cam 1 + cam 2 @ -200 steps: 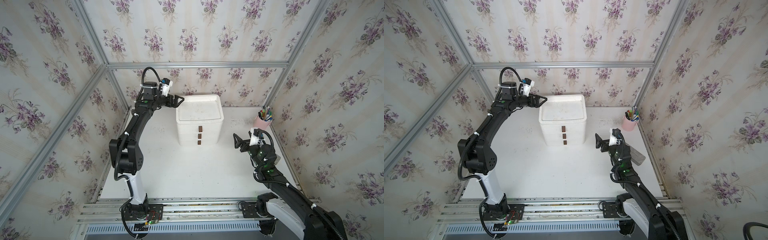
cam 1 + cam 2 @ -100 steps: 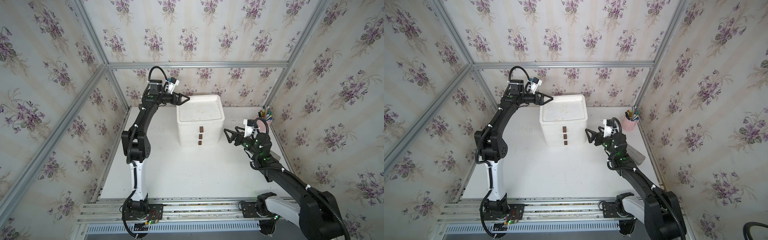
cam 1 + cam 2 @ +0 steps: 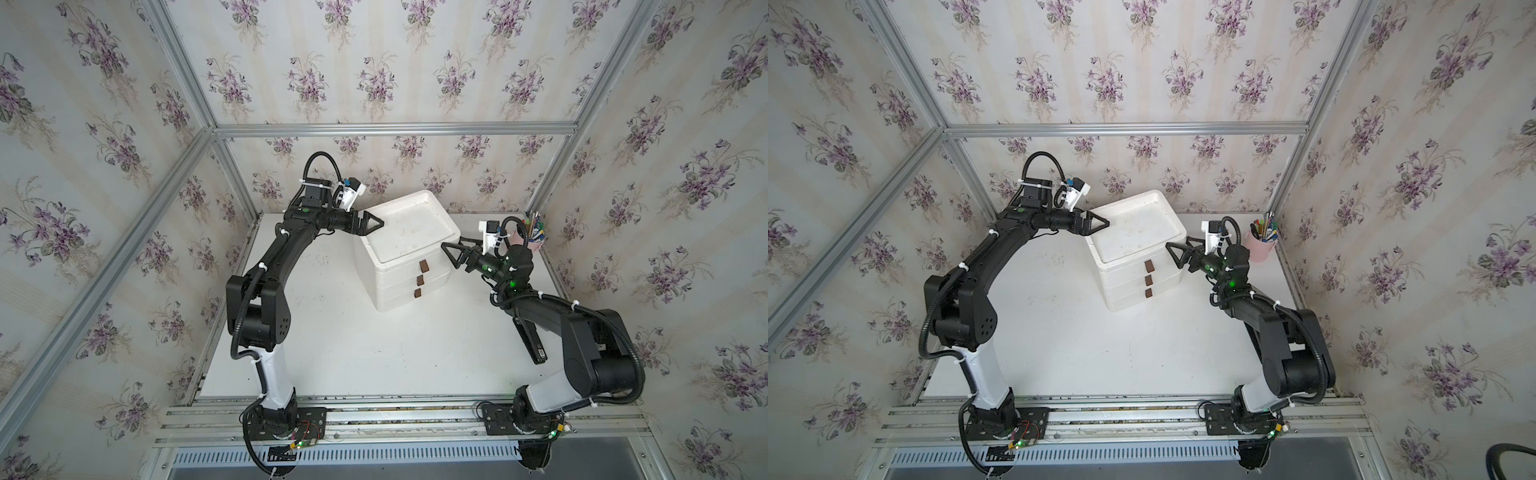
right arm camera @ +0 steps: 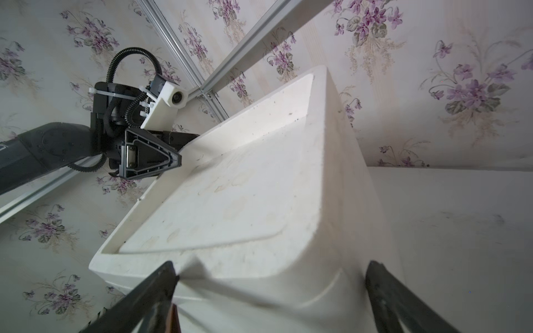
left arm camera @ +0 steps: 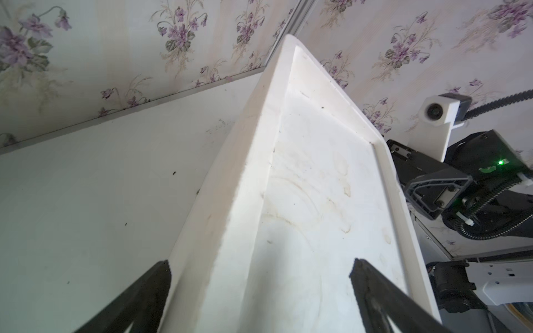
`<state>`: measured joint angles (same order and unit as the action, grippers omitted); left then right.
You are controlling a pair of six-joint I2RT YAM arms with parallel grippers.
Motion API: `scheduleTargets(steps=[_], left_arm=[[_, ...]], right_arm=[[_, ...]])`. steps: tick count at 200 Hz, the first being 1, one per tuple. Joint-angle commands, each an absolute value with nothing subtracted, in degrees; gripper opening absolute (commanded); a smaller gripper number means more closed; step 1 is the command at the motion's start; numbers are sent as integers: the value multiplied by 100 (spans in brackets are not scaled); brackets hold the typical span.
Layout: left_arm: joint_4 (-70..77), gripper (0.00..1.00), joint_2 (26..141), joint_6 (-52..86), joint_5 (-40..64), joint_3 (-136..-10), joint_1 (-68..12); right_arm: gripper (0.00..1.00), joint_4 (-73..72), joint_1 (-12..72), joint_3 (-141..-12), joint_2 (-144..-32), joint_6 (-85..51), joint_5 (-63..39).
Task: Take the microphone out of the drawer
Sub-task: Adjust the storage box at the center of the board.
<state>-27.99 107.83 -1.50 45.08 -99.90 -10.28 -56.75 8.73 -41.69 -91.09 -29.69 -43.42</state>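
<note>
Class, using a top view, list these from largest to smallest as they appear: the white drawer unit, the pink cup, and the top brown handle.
1. drawer unit, by far the largest.
2. pink cup, much smaller.
3. top handle, clearly the smallest.
The gaps are wide enough that nearness to the camera does not change the order.

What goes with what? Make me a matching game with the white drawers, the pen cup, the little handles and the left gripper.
Things:
1. drawer unit
2. pen cup
3. drawer handles
4. left gripper

Matches:
A. pink
B. brown
C. white, all three drawers shut
D. open, at the top edge of the drawers

Pairs: 1-C, 2-A, 3-B, 4-D
</note>
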Motion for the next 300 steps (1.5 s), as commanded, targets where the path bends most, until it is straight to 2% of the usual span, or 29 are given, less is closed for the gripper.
scheduleTargets(steps=[1,41,60,84,111,136,170,207,228,300], left_arm=[[-3058,99,10360,-94,4091,-9557,-1101],[-3041,99,9514,370,3054,-8840,-1082],[-3050,99,9127,498,2574,-8498,-1073],[-3111,99,8809,570,2179,-8360,-923],[-3111,99,8636,485,2192,-8546,-853],[-3127,99,8656,425,2384,-8884,-853],[-3160,99,8965,435,3041,-9337,-892],[-3258,99,9299,254,3217,-9702,-1084],[-3422,99,9481,148,3133,-9882,-1182],[-3874,99,9824,-134,2168,-9817,-1576]], right_arm=[[98,-6771,1018,-4453,-9561,-3733,-5447],[97,-6174,1693,-5156,-10047,-3343,-5293],[97,-6251,1718,-5320,-10160,-3451,-5161],[97,-5403,1705,-5643,-10021,-3014,-4967],[97,-4581,1610,-5506,-9307,-2526,-4328],[97,-3233,1582,-5226,-8423,-1917,-3815],[97,-2569,1582,-4329,-7280,-2051,-3758],[97,-2946,1582,-3077,-6142,-2794,-3961],[97,-3149,1582,-2612,-5876,-3002,-3960],[97,-4497,1612,-2536,-6759,-3422,-4118]])
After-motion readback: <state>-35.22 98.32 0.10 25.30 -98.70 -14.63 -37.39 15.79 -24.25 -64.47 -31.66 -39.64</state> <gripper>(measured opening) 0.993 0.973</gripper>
